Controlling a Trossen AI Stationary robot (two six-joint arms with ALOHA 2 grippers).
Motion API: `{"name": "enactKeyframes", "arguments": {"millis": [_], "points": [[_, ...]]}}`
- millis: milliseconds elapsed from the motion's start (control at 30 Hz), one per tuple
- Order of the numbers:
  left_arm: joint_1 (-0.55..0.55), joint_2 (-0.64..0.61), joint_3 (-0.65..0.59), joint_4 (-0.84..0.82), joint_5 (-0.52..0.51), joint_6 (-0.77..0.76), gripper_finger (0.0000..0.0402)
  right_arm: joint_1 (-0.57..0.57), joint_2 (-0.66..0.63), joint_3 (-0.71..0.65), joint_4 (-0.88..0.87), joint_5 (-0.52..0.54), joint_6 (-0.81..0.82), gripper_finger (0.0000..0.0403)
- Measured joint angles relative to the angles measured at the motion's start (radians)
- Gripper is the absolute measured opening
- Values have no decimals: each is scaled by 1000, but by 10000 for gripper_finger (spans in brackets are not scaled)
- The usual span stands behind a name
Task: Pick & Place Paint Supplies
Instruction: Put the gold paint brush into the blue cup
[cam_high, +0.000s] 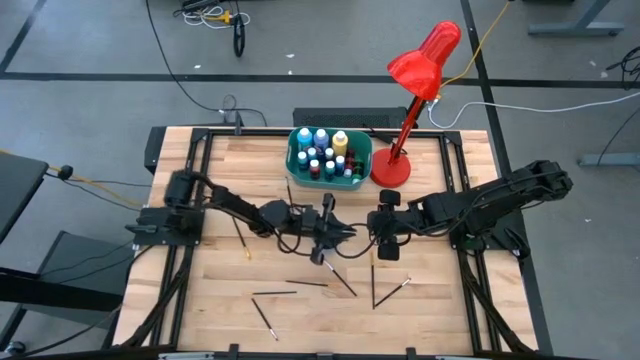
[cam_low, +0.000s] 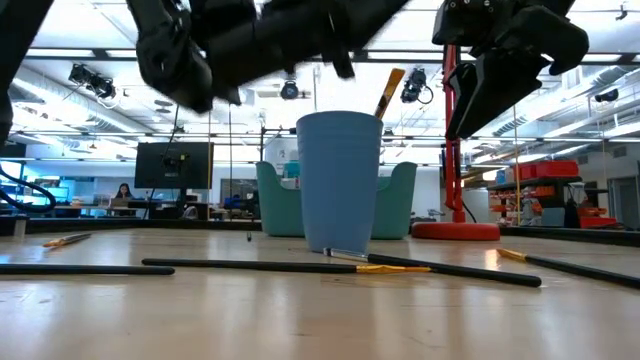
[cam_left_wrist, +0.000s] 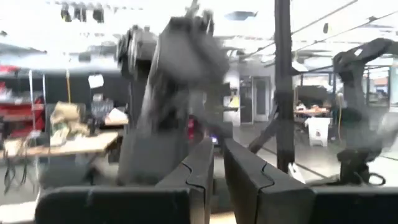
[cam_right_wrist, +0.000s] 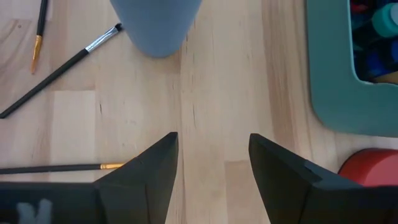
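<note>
A grey-blue cup stands on the table with one brush leaning inside it against the rim. Several thin dark paintbrushes lie flat on the wood. The paint bottles stand in the teal tub at the far edge. My left gripper hovers over the cup, its fingers level with a narrow gap and nothing visible between them. My right gripper points down, open, over bare wood between the cup and the tub.
The red desk lamp stands by its base right of the tub, close to my right arm. Brushes lie scattered toward the near edge and the left. Two brushes lie near my right gripper.
</note>
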Motion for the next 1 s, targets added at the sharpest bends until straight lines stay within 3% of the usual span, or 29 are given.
{"name": "enactKeyframes", "arguments": {"millis": [167, 300, 533, 767, 1000], "points": [[-4, -169, 0, -302, 22, 89, 47, 0, 0, 0, 3, -17, 4, 201], [-17, -314, 0, -616, -9, 112, 47, 0, 0, 0, 28, -107, -1, 201], [-80, -515, 0, -933, -241, 92, 48, 0, 0, 0, 182, -230, -236, 201], [-154, -635, 0, -1097, -389, 110, 48, 0, 0, 0, 306, -233, -245, 201], [-215, -649, 0, -1134, -469, 197, 48, -1, 0, 1, 439, -193, -184, 201]]}}
